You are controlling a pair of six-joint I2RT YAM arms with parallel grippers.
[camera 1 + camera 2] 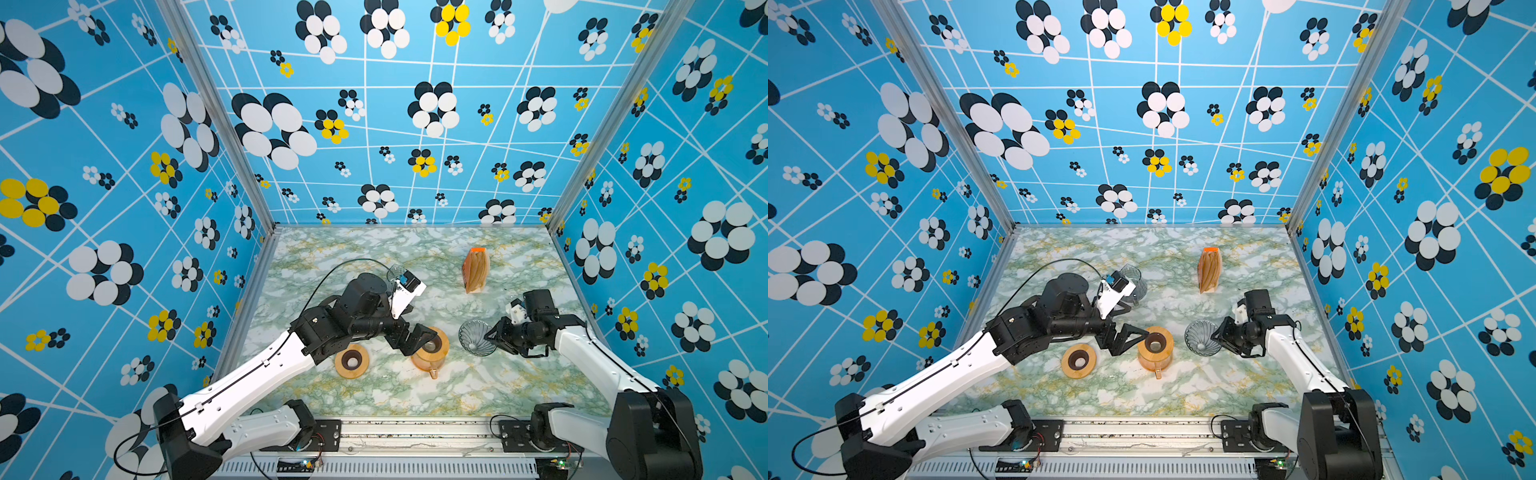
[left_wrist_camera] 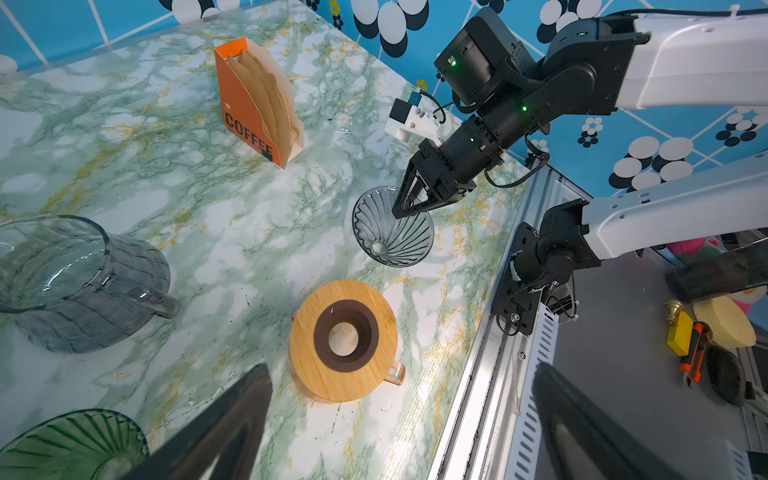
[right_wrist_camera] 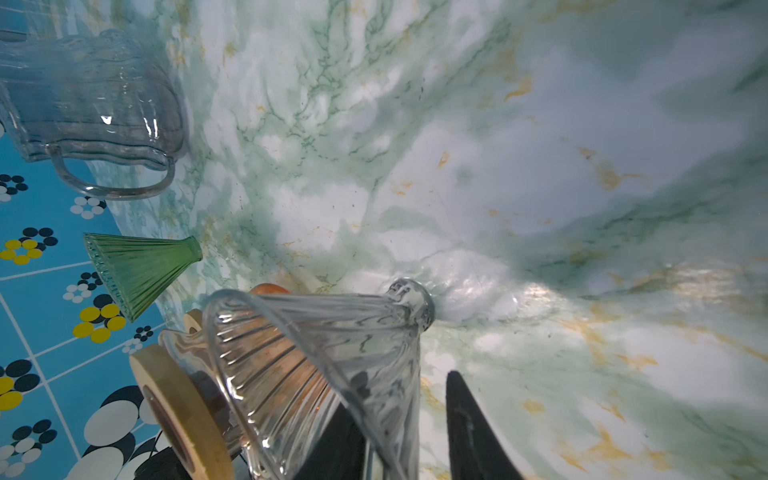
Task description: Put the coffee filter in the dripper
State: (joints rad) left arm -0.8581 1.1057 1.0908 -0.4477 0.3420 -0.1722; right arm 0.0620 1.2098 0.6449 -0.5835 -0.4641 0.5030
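Filters: brown paper, a stack standing upright in the orange box marked COFFEE, toward the back of the desk. None is in either hand and none is in a dripper.

Clear dripper: ribbed glass cone, mouth upward and somewhat tilted, narrow end on the desk. It is empty and well apart from the box.

Right hand: at the clear dripper's rim. In the right wrist view one finger stands outside the glass wall, with a strip of desk showing between it and the glass. The other finger shows darkly through the glass, apparently inside the cone. The hand is partly spread astride the rim and, as far as can be seen, not pinching it.

Left hand: fingers spread wide, empty, hovering well above the amber pot with its wooden collar.

Also on the desk: loose wooden ring near the pot; glass jug; green dripper.

Progress: early, nothing of the task proper is done. The step in hand looks like taking hold of the clear dripper, perhaps to seat it on the pot's collar. Left to do: secure the dripper, draw one filter from the box, and set it in the cone.
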